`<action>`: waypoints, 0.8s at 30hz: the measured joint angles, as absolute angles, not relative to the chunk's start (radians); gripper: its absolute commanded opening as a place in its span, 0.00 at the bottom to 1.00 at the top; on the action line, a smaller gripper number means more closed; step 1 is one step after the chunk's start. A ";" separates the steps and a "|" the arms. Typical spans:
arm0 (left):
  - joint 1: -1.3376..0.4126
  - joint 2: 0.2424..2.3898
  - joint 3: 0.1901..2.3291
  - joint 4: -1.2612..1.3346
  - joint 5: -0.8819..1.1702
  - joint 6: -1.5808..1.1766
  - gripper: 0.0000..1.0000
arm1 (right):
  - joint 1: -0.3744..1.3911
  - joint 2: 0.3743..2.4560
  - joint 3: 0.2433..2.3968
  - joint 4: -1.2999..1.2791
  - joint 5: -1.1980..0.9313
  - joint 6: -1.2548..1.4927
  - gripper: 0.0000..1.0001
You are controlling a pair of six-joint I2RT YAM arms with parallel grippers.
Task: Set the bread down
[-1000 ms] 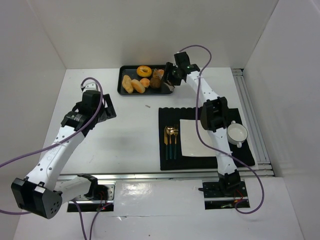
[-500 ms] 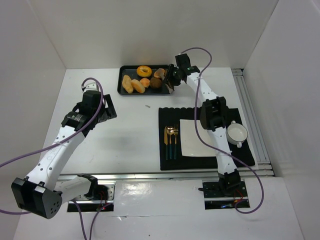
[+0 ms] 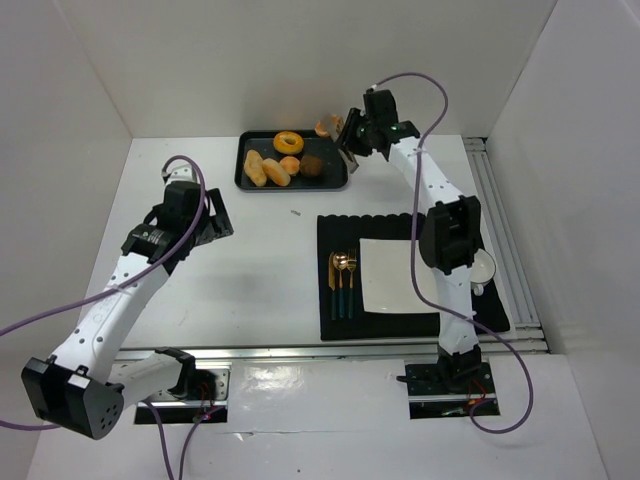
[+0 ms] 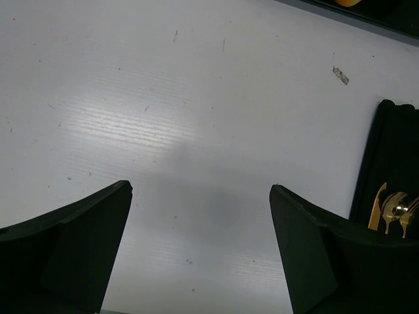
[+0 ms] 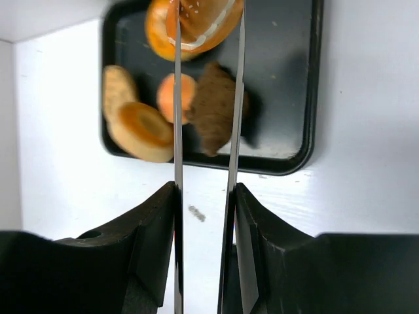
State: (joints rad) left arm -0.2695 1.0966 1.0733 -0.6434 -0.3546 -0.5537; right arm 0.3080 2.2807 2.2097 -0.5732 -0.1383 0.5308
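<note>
My right gripper [image 5: 204, 190] is shut on a pair of thin metal tongs [image 5: 177, 131]. The tong blades pinch a sesame-topped bread roll [image 5: 203, 23] at their tips. In the top view that roll [image 3: 323, 127] hangs above the far right corner of the black tray [image 3: 245, 180], just left of my right gripper [image 3: 352, 135]. On the tray lie a donut [image 3: 288, 142], pale long rolls [image 3: 265, 170], a small orange bun [image 3: 291, 163] and a dark brown piece [image 3: 313, 165]. My left gripper [image 4: 200, 190] is open over bare white table, holding nothing.
A black placemat [image 3: 335, 230] lies near the right arm with a white square plate [image 3: 385, 275], gold cutlery [image 3: 342, 280] and a white cup [image 3: 478, 268] on it. A small scrap [image 3: 296, 211] lies on the table. White walls enclose the table on three sides.
The right gripper squeezed the tongs onto a roll on the tray, then lifted it up and back off the tray. The left arm stayed still.
</note>
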 measured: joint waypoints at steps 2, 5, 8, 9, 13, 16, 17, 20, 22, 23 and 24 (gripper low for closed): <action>-0.270 1.090 1.073 -0.643 -0.352 -0.554 1.00 | 0.313 2.218 2.182 -0.558 -0.138 0.531 0.18; -0.270 1.088 1.073 -0.643 -0.330 -0.554 1.00 | 0.319 2.097 2.072 -0.527 -0.121 0.526 0.17; -0.270 1.091 1.073 -0.643 -0.290 -0.554 1.00 | 0.337 1.913 1.844 -0.508 -0.075 0.517 0.17; -0.270 1.093 1.073 -0.643 -0.274 -0.554 1.00 | 0.345 1.829 1.731 -0.492 -0.055 0.513 0.17; -0.270 1.110 1.075 -0.644 -0.229 -0.553 1.00 | 0.370 1.470 1.348 -0.553 0.018 0.518 0.18; -0.273 1.121 1.080 -0.643 -0.208 -0.550 1.00 | 0.382 1.189 1.150 -0.646 0.075 0.559 0.18; -0.274 1.124 1.084 -0.643 -0.202 -0.549 1.00 | 0.384 1.093 1.095 -0.685 0.091 0.585 0.18; -0.277 1.127 1.089 -0.624 -0.178 -0.548 1.00 | 0.393 0.881 0.967 -0.780 0.103 0.663 0.18; -0.282 1.128 1.093 -0.617 -0.165 -0.548 1.00 | 0.397 0.768 0.898 -0.856 0.103 0.722 0.20; -0.284 1.129 1.095 -0.613 -0.156 -0.547 1.00 | 0.398 0.729 0.873 -0.888 0.104 0.746 0.22; -0.285 1.131 1.096 -0.611 -0.149 -0.547 1.00 | 0.399 0.697 0.847 -0.915 0.111 0.772 0.22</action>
